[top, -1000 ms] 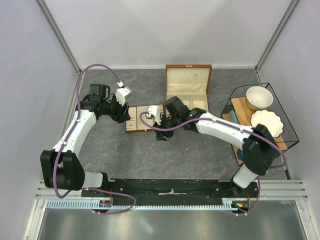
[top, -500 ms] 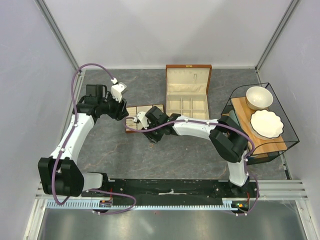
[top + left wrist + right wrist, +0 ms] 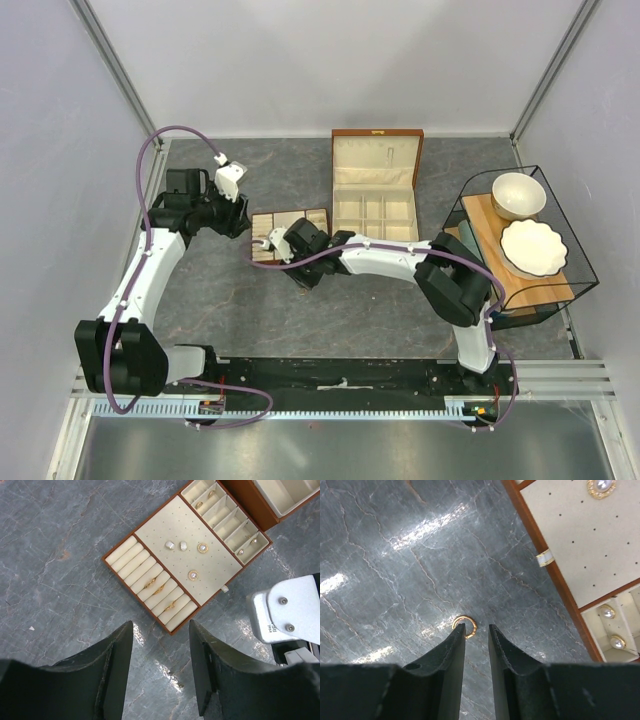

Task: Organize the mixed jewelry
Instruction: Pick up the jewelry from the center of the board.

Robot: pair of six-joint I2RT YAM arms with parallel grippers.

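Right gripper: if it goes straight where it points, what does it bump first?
Probably the small gold ring on the grey table. The right gripper points down at it, the ring sitting by one finger's tip, not centred in the gap. Its height above the table is unclear.

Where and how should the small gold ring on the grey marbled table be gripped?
Take the small gold ring across its thin band, straight down from above. It lies flat on the grey marbled table, so no side stands up to pinch; probably one finger outside each edge of the loop. The right gripper is offset: the ring sits at one fingertip.
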